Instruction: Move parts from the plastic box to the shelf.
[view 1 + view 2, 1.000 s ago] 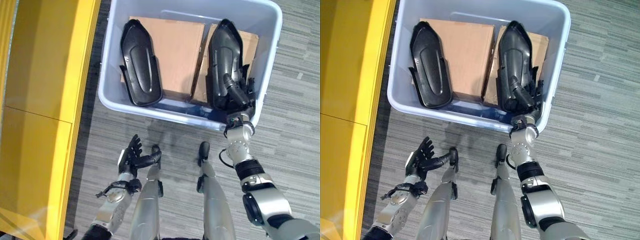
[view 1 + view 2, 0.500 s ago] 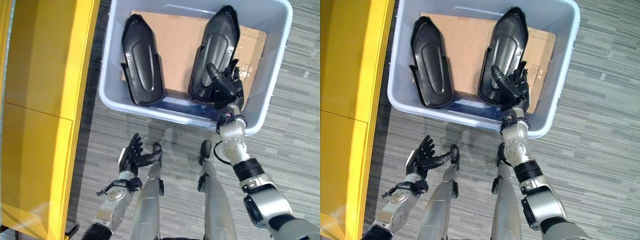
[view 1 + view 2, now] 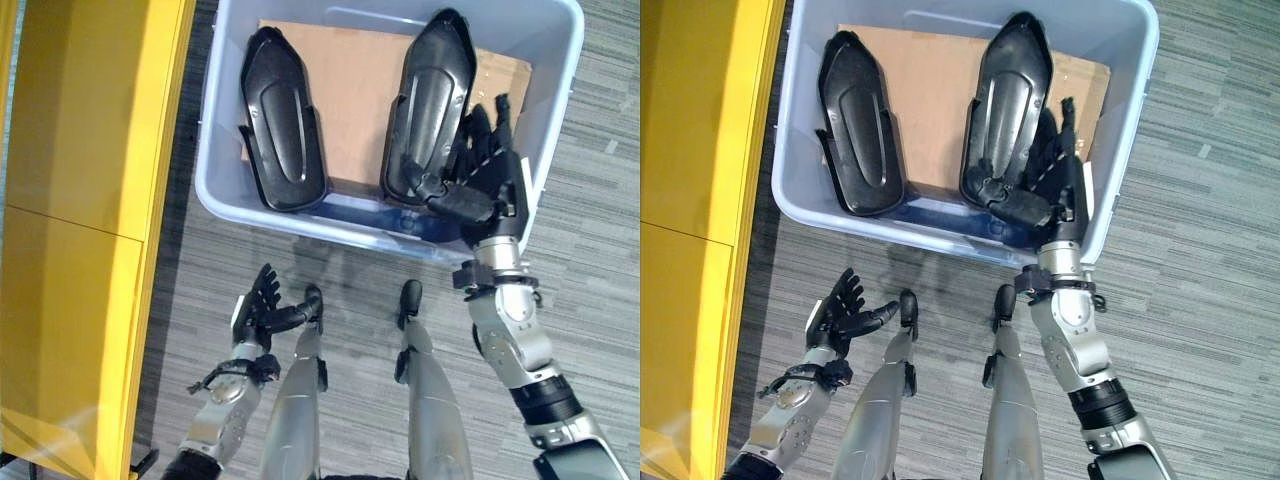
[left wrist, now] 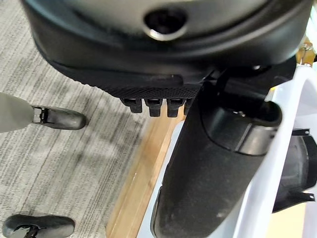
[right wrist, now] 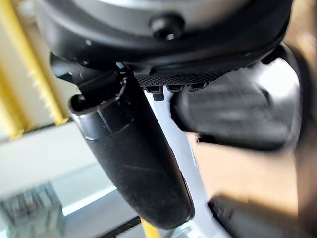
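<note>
A pale grey plastic box (image 3: 222, 190) stands on the floor ahead, lined with brown cardboard (image 3: 350, 90). Two long black moulded parts lie in it: one at the left (image 3: 285, 120), one at the right (image 3: 432, 105). My right hand (image 3: 487, 178) is inside the box against the right part's right side. It is open, fingers spread straight along the part, thumb (image 5: 133, 158) reaching over the part's near end. My left hand (image 3: 840, 315) hangs open and empty above the floor, short of the box; its fingers point toward the box wall.
A tall yellow shelf (image 3: 85, 200) runs along the left side, close to the box's left wall. Grey striped carpet (image 3: 590, 250) lies to the right of the box and in front of it.
The right part's near end has swung left over the cardboard. My right hand has shifted from that end to the part's right side. The left hand has barely moved.
</note>
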You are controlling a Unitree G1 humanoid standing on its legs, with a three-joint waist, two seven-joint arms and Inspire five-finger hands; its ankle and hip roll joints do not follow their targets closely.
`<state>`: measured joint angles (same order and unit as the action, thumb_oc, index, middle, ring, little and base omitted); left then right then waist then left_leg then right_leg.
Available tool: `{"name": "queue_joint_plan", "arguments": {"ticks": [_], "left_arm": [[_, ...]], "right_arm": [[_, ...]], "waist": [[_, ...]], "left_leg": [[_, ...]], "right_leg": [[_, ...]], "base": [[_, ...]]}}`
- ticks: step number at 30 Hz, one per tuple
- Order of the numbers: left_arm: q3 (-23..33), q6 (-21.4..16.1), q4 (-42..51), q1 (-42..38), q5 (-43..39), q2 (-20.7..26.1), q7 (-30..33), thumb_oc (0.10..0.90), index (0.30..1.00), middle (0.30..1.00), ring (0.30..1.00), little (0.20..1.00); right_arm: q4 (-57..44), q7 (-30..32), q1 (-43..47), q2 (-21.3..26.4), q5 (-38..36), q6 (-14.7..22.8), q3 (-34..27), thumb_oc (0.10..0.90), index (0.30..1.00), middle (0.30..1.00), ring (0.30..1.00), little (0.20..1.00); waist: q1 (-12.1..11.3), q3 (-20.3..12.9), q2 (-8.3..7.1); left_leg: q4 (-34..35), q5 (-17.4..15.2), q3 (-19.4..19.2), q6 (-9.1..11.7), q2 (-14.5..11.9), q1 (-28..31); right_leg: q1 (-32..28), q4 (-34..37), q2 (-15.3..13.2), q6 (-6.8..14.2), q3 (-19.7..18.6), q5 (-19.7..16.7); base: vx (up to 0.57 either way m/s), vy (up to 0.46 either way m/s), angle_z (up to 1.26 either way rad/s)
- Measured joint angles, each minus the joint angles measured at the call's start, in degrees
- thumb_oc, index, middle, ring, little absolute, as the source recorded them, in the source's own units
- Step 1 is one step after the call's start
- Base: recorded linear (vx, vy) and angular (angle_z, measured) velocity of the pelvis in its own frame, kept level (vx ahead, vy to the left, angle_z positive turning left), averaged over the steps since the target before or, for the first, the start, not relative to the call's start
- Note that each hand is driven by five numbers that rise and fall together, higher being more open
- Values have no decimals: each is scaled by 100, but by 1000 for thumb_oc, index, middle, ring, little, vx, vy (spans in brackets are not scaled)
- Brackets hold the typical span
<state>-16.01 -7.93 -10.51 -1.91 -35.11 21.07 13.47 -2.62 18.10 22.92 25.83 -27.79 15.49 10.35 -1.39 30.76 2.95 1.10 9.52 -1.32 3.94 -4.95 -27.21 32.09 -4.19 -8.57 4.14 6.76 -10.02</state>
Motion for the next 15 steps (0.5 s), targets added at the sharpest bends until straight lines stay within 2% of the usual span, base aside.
{"name": "queue_joint_plan", "arguments": {"ticks": [2,5,8,10,15], "left_arm": [[38,-25,8,32,116,-1,-3,900,1000,1000,1000,1000],[71,-86,30,62,229,19,7,900,1000,1000,1000,1000],[84,-95,88,60,240,19,5,900,1000,1000,1000,1000],[114,-105,158,58,429,19,9,900,1000,1000,1000,1000],[170,-124,194,59,457,18,24,900,1000,1000,1000,1000]], "right_arm": [[-165,230,-28,289,1001,-192,-46,900,1000,1000,1000,1000],[-385,385,-51,561,2043,-368,-79,900,1000,1000,1000,1000],[-461,388,-37,874,3012,-512,-24,900,1000,1000,1000,1000],[-460,365,-32,1018,3901,-783,71,900,1000,1000,1000,1000],[-416,234,13,1267,5084,-1072,378,900,1000,1000,1000,1000]], "waist": [[18,2,-3],[92,12,-22],[113,14,-27],[111,16,-29],[109,17,-35]], "left_leg": [[29,1,-14,1,5,15],[30,22,-15,32,0,20],[36,14,-15,21,0,22],[40,8,-18,14,1,31],[37,11,-12,17,-1,34]], "right_leg": [[0,10,-2,18,2,13],[-1,12,5,-8,2,-2],[-2,10,5,-5,2,0],[-5,11,8,-1,1,3],[-14,10,8,-2,5,2]], "base": [[0,0,0],[0,0,0],[0,0,0],[0,0,0],[0,0,0]]}}
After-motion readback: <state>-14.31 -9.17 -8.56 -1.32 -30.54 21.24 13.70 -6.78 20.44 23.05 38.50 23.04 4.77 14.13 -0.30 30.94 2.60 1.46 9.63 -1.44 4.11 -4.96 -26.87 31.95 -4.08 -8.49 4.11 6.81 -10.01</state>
